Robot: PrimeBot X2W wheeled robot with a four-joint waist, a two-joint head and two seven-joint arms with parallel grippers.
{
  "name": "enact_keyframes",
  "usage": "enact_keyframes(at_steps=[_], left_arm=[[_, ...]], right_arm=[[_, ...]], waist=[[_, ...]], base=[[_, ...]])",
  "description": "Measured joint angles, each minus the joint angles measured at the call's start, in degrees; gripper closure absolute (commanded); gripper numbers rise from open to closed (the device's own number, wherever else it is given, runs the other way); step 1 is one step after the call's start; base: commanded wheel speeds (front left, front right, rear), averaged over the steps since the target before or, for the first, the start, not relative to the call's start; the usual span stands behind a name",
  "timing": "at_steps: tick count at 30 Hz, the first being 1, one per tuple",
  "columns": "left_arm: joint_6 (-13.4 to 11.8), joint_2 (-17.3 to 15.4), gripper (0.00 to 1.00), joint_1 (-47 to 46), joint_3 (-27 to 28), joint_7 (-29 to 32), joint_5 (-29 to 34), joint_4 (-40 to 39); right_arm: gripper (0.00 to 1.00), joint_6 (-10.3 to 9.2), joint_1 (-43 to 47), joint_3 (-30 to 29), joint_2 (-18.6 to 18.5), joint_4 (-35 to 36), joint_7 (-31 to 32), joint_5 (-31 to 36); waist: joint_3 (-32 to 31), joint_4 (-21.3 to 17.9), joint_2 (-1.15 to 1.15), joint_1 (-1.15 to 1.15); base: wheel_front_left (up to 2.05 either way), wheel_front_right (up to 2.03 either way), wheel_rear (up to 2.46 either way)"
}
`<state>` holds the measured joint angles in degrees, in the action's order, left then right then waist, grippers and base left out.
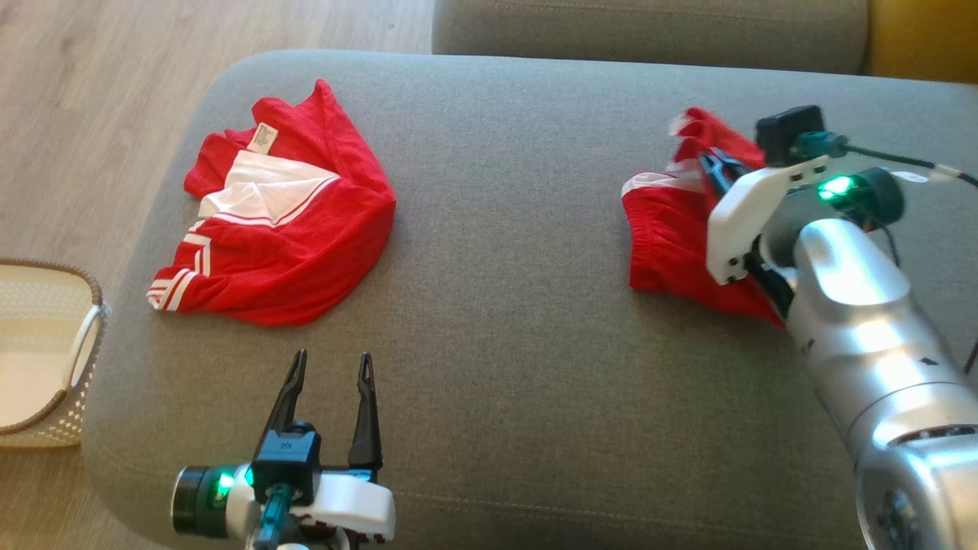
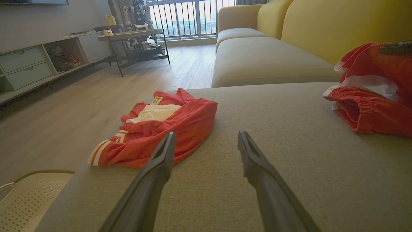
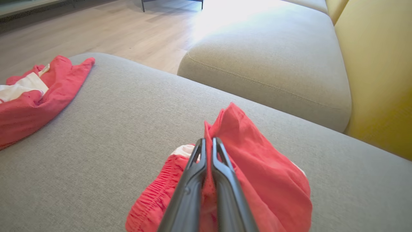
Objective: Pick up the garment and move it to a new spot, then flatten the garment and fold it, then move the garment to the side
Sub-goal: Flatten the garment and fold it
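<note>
Red garment (image 1: 663,237): soft, light, limp, likely to sag and bunch; at right end of grey cushion (image 1: 519,328), upper fold pinched in closed right gripper (image 3: 208,143); ribbed waistband (image 3: 157,190) probably firmest hold; left gripper (image 1: 332,365) spread wide, empty.

The right arm (image 1: 856,305) covers the near corner of the red shorts (image 1: 665,237), and the fold nipped inside the closed right gripper (image 3: 207,143) can't be seen. In the right wrist view the shorts run off the bottom edge and the red shirt (image 3: 29,109) off the left. The basket (image 1: 46,266) is cut by the head view's left side. The shirt's label (image 1: 264,137) is too small to read.
</note>
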<state>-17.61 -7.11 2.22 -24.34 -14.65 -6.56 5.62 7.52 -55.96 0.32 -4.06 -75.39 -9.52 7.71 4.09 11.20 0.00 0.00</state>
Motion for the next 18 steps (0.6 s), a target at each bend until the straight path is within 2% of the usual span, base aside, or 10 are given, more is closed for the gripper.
enact_keyframes(at_steps=[2,5,9,10,11,12,15,18], left_arm=[[0.03,0.12,0.00,-0.01,-0.01,0.00,0.53,0.10],[0.04,0.25,0.00,-0.02,0.00,0.00,0.53,0.15],[0.04,0.45,0.00,-0.10,0.11,0.00,0.94,0.15],[0.04,0.54,0.00,-0.12,0.12,0.00,0.93,0.18],[0.04,0.54,0.00,-0.12,0.12,0.00,0.93,0.18],[0.04,0.64,0.00,-0.15,0.12,0.00,0.93,0.21],[0.43,0.79,0.00,-0.15,0.18,0.00,0.93,0.34],[0.43,0.80,0.00,-0.15,0.43,0.00,0.93,0.42]], right_arm=[[1.00,0.00,0.31,6.78,0.00,0.41,-0.24,-6.13],[1.00,0.00,2.88,16.61,-0.01,6.60,1.41,-14.67],[1.00,0.00,7.17,23.16,0.12,13.16,5.30,-20.02],[0.80,0.00,8.12,23.47,0.12,13.99,5.54,-20.54],[0.35,0.00,8.12,23.47,0.12,13.99,5.54,-20.54],[0.00,0.00,8.98,23.46,0.11,14.61,5.55,-20.76],[0.00,0.00,11.41,22.53,0.11,16.91,4.46,-21.65],[0.00,0.00,13.69,20.16,0.11,20.59,0.66,-22.62]], waist=[[0.20,0.16,0.00,0.00],[0.50,0.00,0.00,0.00],[1.06,-0.62,0.00,0.00],[1.16,-0.75,0.00,0.00],[1.16,-0.75,0.00,0.00],[1.22,-0.84,0.00,0.00],[1.10,-1.08,0.00,0.00],[0.79,-1.59,0.00,0.00]], base=[[0.00,0.00,0.00],[0.00,0.00,0.00],[0.00,0.00,0.00],[0.00,0.00,0.00],[0.00,0.00,0.00],[0.00,0.00,0.00],[0.00,0.00,0.00],[0.00,0.00,0.00]])
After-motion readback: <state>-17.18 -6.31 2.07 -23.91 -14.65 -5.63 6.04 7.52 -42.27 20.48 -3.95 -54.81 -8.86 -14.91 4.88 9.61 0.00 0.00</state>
